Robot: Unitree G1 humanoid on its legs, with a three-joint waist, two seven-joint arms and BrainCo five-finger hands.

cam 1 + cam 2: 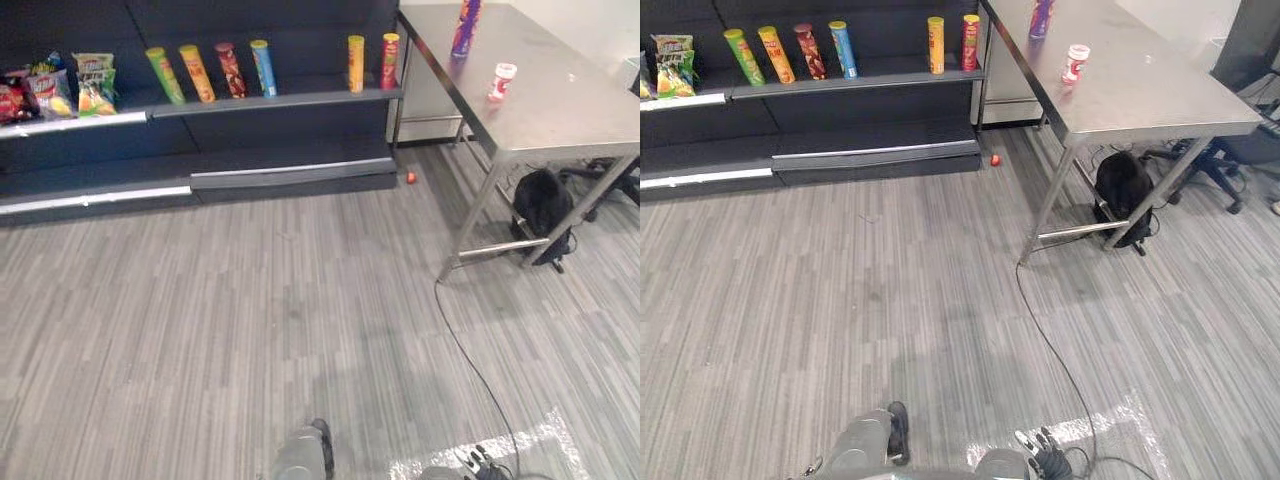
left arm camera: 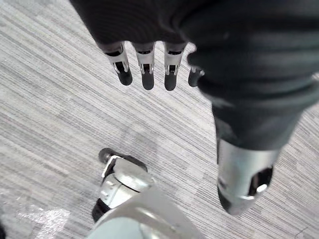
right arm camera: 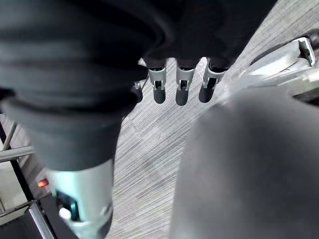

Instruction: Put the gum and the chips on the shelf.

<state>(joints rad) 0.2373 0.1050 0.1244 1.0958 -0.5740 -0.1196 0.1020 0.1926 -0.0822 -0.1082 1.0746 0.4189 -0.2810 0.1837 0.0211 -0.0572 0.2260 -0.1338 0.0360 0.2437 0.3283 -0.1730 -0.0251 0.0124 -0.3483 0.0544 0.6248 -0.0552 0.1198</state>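
A small white gum bottle with a red label (image 1: 501, 81) stands on the steel table (image 1: 560, 115) at the right. Farther back on the same table stands a tall purple chips can (image 1: 465, 27). The dark shelf (image 1: 270, 101) runs along the back left, with several chip cans upright on its upper board and chip bags (image 1: 95, 82) at its left end. My left hand (image 2: 144, 67) hangs over the grey floor with straight fingers and holds nothing. My right hand (image 3: 180, 87) also hangs over the floor, fingers straight and empty. Both hands are far from the table and the shelf.
Grey plank floor lies between me and the shelf. A small red thing (image 1: 410, 178) lies on the floor by the shelf's right end. A black bag (image 1: 543, 200) sits under the table, and an office chair base (image 1: 1215, 165) stands behind it.
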